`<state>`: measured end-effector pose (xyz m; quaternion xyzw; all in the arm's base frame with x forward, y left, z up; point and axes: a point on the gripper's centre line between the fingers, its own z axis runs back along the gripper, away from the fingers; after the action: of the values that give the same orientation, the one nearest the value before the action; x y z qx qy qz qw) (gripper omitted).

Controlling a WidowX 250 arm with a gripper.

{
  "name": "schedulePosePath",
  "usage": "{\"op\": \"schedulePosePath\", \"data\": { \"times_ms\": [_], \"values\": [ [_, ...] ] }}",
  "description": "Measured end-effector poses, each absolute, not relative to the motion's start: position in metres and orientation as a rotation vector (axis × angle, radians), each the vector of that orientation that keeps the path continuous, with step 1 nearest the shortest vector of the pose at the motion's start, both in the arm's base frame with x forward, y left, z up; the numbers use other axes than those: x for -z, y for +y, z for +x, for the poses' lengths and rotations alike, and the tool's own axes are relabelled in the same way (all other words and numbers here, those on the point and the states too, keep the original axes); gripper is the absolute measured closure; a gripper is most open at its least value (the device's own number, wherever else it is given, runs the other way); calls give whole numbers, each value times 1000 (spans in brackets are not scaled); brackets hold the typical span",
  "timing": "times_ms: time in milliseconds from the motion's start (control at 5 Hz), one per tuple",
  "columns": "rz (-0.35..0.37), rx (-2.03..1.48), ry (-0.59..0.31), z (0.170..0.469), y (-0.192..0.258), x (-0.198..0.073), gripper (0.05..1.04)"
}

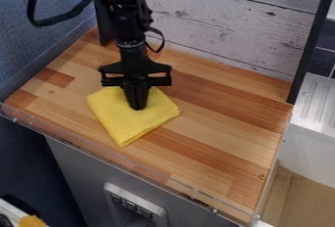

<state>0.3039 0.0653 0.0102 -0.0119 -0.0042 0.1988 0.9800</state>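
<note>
Gripper [138,106] points down onto the yellow cloth [124,125], its two fingers drawn together into one narrow taper whose tips end over the inner part of the fabric, clear of the outer edges. They look closed, but whether a fold is caught between them cannot be told, nor whether the tips press on the cloth or stop just above it. The step in hand seems to be work at the cloth itself, at the point of contact or very near it. If the fabric is not yet pinched, the next move calls for parted fingers set low around a raised fold; if it is, it calls for a gentle lift, since a thin layer could slip free or drag. The cloth lies roughly flat, in a squarish, seemingly folded shape, on the wooden tabletop [216,128], with one corner toward the tabletop's near edge. Just above the cloth, the wide crossbar of the gripper spans to both sides of the fingers. From there the black arm [132,30] rises nearly upright, leaning slightly away from the cloth, with a cable [46,24] looping out high above it. Beyond the cloth stands the whitish plank wall [229,30].
</note>
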Motion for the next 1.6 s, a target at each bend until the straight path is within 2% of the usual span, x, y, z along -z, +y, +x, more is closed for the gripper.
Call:
{"op": "schedulePosePath", "data": {
  "times_ms": [600, 800, 1000, 1200, 1400, 1600],
  "values": [
    [-1, -171, -13, 339, 78, -10, 1021],
    [4, -122, -1, 348, 80, -10, 993],
    [2, -72, 32, 348, 79, -13, 836],
    [0, -25, 69, 342, 67, -27, 586],
    [5, -3, 38, 332, 48, -59, 288],
    [8, 18, 21, 318, 26, -83, 81]
  ]
}}
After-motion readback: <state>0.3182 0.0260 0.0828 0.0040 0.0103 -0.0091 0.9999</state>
